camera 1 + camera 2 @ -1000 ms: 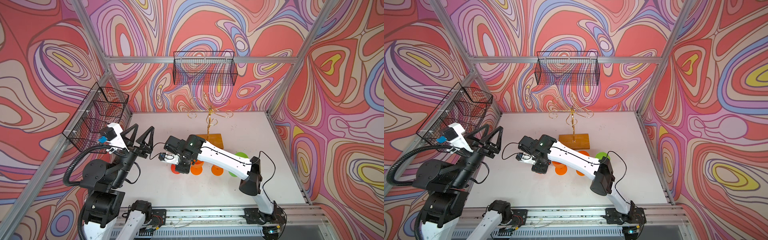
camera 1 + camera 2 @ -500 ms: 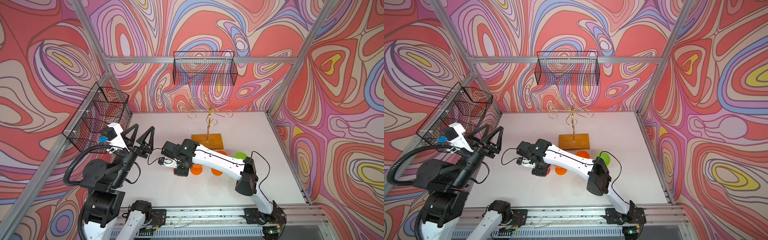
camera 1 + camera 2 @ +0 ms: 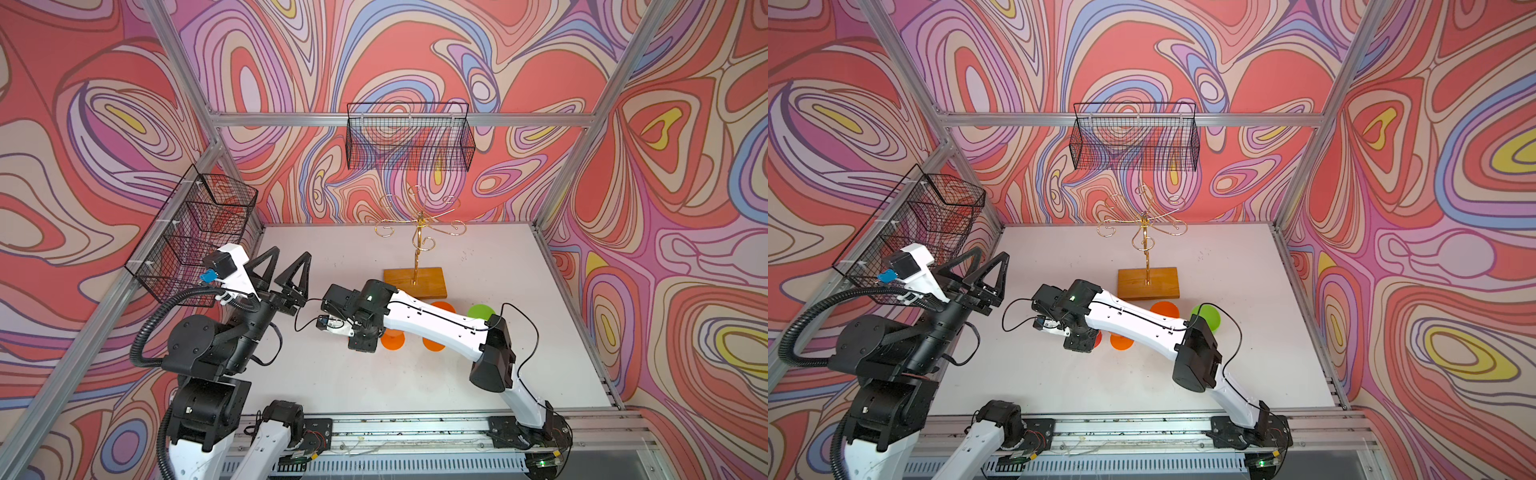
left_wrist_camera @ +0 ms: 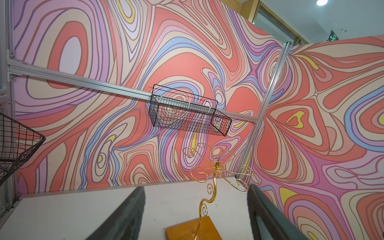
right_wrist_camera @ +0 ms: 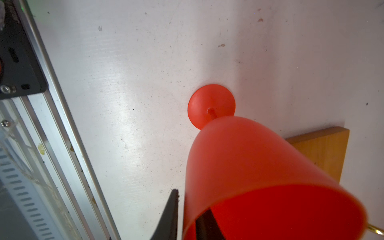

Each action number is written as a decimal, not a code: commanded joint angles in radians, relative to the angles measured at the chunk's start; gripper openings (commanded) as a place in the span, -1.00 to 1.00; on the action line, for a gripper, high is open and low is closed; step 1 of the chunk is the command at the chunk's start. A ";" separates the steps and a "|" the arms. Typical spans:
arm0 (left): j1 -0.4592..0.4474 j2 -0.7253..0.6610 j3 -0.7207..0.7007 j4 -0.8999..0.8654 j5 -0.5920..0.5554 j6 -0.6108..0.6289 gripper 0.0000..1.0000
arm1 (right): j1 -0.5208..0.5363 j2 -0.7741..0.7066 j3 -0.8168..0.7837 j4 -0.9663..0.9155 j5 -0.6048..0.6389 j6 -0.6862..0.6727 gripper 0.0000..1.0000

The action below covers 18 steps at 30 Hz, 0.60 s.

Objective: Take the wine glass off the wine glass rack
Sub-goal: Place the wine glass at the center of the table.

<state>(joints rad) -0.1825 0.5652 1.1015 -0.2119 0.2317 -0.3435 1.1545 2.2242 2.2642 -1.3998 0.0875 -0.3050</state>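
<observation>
Loosening just now, the right tool (image 5: 191, 207) sits slightly open astride the rim of the wine glass (image 5: 249, 166), already standing on the table (image 5: 124, 83) off the wine glass rack (image 3: 415, 282); left tool (image 3: 291, 252) open.

The gold wire wine glass rack on a wooden base (image 3: 419, 249) stands on the white table (image 3: 332, 382), at the middle toward the back. 1 black wire mesh basket (image 3: 409, 137) hangs on the back wall above it, and another black mesh basket (image 3: 195, 232) hangs on the left wall. In front of the base stand orange plastic wine glasses (image 3: 392, 338), with 1 green plastic wine glass (image 3: 480, 311) to their right. Leftmost, a red-orange plastic wine glass (image 5: 249, 166) stands upright on the table. The right pincer (image 5: 191, 200) straddles its rim, with 1 finger inside and 1 outside.
</observation>
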 commanded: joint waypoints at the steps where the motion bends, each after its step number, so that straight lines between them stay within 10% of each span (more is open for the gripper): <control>1: 0.003 0.001 -0.005 0.034 0.016 0.001 0.52 | 0.004 0.010 0.000 0.009 0.020 -0.001 -0.44; 18: 0.003 -0.001 -0.011 0.031 0.020 0.001 0.51 | 0.005 -0.035 0.008 0.047 0.096 0.001 -0.03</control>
<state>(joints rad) -0.1825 0.5652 1.1011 -0.2119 0.2367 -0.3435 1.1545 2.2242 2.2642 -1.3754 0.1555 -0.3054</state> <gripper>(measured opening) 0.754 0.484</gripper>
